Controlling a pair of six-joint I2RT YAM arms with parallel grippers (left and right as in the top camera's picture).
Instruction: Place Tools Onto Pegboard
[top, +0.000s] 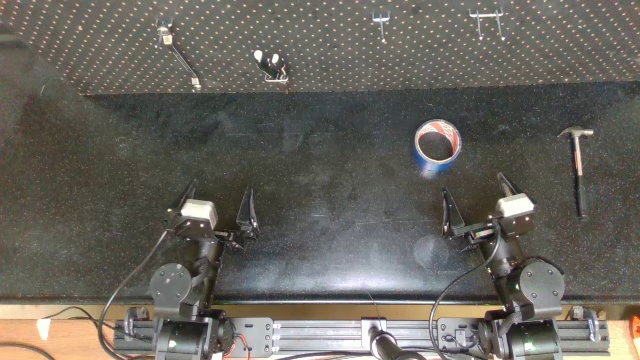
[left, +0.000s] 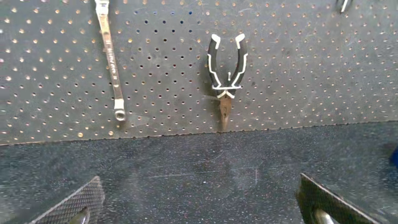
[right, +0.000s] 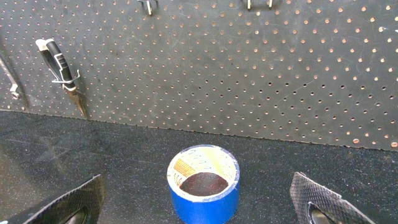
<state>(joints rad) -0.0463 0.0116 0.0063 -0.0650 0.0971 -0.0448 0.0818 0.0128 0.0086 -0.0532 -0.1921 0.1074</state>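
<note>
Up at 12 o'clock on the pegboard (top: 320, 40), the wrench (top: 178, 52) and pliers (top: 270, 66) are hanging. Tape (top: 438, 142) sits on the mat (top: 320, 200) at 11 o'clock from the right gripper (top: 474, 190), and the hammer (top: 577, 170) lies flat at its 3 o'clock. Right gripper and left gripper (top: 218, 195) both have fingers spread wide.

I am counting one wrench (top: 178, 52), one pair of pliers (top: 270, 66), one tape roll (top: 438, 145), one hammer (top: 577, 165) and two hooks (top: 380, 22) (top: 487, 22).
</note>
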